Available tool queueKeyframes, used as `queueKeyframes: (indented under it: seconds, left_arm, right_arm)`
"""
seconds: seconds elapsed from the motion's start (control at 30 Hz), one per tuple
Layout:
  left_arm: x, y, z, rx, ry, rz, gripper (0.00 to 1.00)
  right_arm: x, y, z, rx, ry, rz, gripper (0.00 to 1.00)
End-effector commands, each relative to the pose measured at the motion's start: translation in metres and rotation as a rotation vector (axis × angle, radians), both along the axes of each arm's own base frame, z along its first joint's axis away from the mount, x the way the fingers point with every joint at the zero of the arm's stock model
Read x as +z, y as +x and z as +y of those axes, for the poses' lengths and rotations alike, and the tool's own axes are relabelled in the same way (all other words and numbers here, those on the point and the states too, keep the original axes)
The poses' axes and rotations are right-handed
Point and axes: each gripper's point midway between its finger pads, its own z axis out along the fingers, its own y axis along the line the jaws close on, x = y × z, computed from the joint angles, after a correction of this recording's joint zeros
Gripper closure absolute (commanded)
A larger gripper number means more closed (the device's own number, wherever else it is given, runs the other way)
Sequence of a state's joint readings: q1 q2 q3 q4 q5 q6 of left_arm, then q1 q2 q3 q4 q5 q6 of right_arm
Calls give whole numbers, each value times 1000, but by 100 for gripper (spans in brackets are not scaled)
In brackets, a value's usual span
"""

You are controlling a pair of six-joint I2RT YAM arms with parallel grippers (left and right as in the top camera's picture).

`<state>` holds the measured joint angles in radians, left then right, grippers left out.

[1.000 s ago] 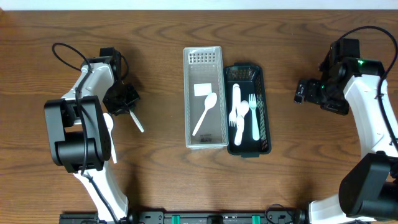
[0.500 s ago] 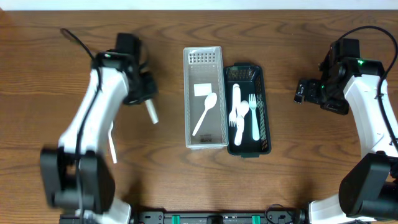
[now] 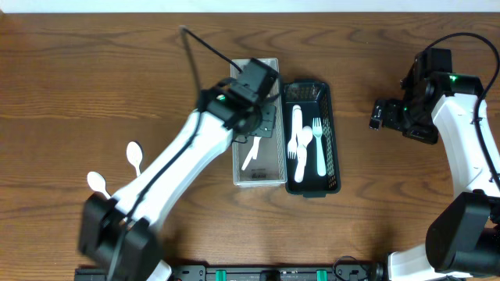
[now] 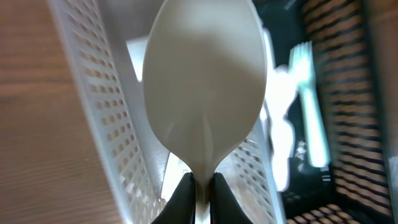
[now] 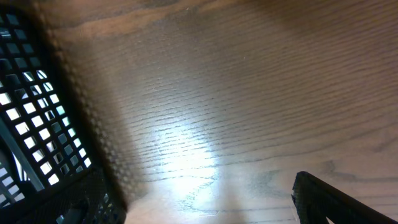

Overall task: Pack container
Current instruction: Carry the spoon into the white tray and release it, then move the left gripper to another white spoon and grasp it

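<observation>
My left gripper is over the white perforated basket and is shut on the handle of a white plastic spoon, held bowl forward above the basket's inside. In the left wrist view the jaws pinch the spoon's neck, with the white basket's wall on the left. Another white spoon lies in the basket, mostly hidden by the arm. The black basket beside it holds white forks and a spoon. My right gripper hovers open and empty to the right.
Two white spoons lie loose on the wooden table at the left, one above the other. The right wrist view shows bare table, the black basket's corner and both fingers.
My left arm has swung right from the table's left side to over the white basket, carrying the spoon. The two loose spoons are now uncovered. The right arm has not moved.
</observation>
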<state>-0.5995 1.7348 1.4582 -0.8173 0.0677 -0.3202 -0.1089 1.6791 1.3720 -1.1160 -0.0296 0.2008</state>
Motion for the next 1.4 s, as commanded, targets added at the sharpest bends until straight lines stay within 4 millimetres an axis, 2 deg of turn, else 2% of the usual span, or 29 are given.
queueKeyframes:
  seconds: [0.0, 0.1, 0.17, 0.23, 0.4, 0.53, 0.67, 0.77, 0.83, 0.9, 1.07, 1.13, 1.2, 1.37]
  left_arm:
    - [-35, 4, 8, 9, 76, 61, 94]
    - [-56, 3, 8, 8, 106, 106, 93]
    - [-62, 2, 9, 8, 115, 118, 93]
    - [-62, 3, 8, 8, 115, 118, 74]
    - [-55, 4, 8, 6, 108, 97, 62]
    - [-34, 10, 20, 29, 144, 22, 55]
    - [4, 13, 39, 71, 182, -88, 52]
    - [38, 9, 58, 110, 179, -158, 44]
    - [56, 6, 73, 143, 167, -182, 40]
    - [74, 2, 99, 207, 156, -195, 37]
    - [91, -10, 173, 390, 180, -167, 22]
    - [90, -16, 200, 463, 200, -132, 19]
    - [83, -22, 228, 542, 221, -91, 12]
    - [48, -30, 268, 681, 171, 18, 9]
  right_arm:
    - [0, 0, 3, 6, 6, 2, 1]
    - [0, 0, 3, 6, 6, 2, 1]
    - [0, 0, 3, 6, 5, 3, 1]
    - [0, 0, 3, 6, 5, 3, 1]
    - [0, 0, 3, 26, 2, 2, 1]
    - [0, 0, 3, 57, -2, 2, 1]
    - [-1, -1, 3, 92, -7, 4, 1]
    - [-1, -4, 3, 107, -9, 15, 1]
    - [-1, -5, 3, 110, -9, 19, 1]
    - [-1, -5, 3, 110, -9, 19, 1]
    - [-1, -6, 3, 110, -8, 23, 1]
    - [-1, -6, 3, 110, -8, 24, 1]
    - [-1, -6, 3, 110, -8, 24, 1]
    - [-1, -8, 3, 105, -5, 31, 1]
